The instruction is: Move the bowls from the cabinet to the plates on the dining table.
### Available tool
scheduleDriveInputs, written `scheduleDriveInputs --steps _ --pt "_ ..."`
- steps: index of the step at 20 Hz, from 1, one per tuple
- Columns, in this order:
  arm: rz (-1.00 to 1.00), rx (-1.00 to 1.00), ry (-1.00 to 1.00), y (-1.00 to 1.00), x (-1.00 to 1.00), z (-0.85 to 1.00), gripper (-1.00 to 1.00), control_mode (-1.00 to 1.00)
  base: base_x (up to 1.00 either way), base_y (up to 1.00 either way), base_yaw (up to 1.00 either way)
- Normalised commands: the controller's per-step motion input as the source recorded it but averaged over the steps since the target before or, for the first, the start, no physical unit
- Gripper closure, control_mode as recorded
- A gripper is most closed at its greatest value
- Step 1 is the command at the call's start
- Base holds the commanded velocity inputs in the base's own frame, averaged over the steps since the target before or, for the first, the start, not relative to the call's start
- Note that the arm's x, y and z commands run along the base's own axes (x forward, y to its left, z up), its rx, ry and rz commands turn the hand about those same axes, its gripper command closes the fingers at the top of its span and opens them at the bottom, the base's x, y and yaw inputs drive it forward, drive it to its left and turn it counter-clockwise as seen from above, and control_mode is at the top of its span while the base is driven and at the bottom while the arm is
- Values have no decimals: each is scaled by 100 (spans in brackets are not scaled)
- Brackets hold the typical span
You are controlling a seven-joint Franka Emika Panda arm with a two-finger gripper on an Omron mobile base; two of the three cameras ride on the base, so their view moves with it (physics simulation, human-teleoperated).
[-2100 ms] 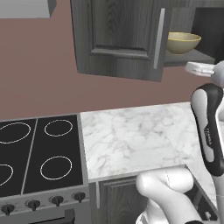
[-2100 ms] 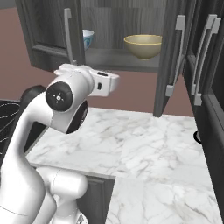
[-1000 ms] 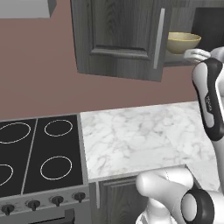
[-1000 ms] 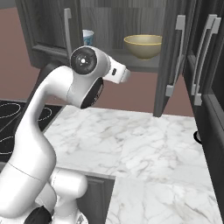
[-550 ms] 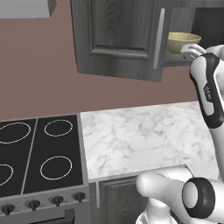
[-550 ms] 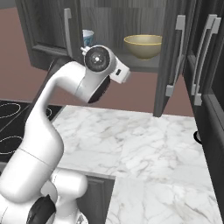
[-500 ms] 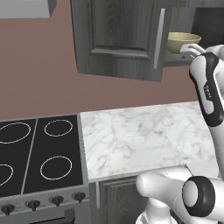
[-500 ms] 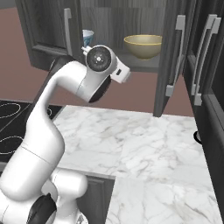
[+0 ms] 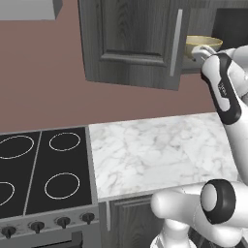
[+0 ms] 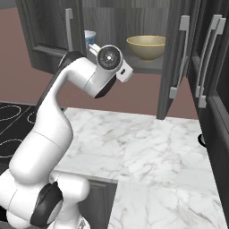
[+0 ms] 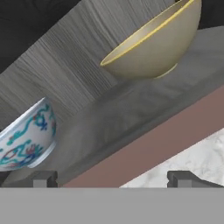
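Observation:
The cabinet point(image 10: 116, 18) stands open with both bowls on its lower shelf point(image 11: 109, 118). The olive-yellow bowl point(image 11: 153, 43) point(image 10: 146, 47) point(image 9: 206, 42) sits on the right part of the shelf. The white bowl with the blue-green pattern point(image 11: 26, 135) point(image 10: 89, 36) sits to its left, partly hidden by my arm in the right base view. My gripper point(image 11: 111, 178) is open and empty, just in front of and slightly above the shelf edge, between the two bowls and touching neither. The plates and the dining table are out of view.
Open cabinet doors point(image 9: 131, 43) point(image 10: 176, 58) flank the shelf on both sides. More closed doors with bar handles point(image 10: 210, 58) stand further right. Below lies a marble counter point(image 9: 155, 150), with a black stove point(image 9: 38, 169) to its left.
The arm has lifted and reached toward the cabinet, bringing the hand up to shelf height near the white patterned bowl. The jaws stayed open. The bowls have not moved.

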Motion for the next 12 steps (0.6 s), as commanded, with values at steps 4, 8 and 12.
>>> scheduleDriveInputs --steps 4,8,12 --pt "3 6 0 18 29 -4 -100 -100 0 0 0" --pt "4 5 0 18 27 -5 -100 -100 0 0 0" --pt "4 6 0 17 28 -4 -100 -100 0 0 0"
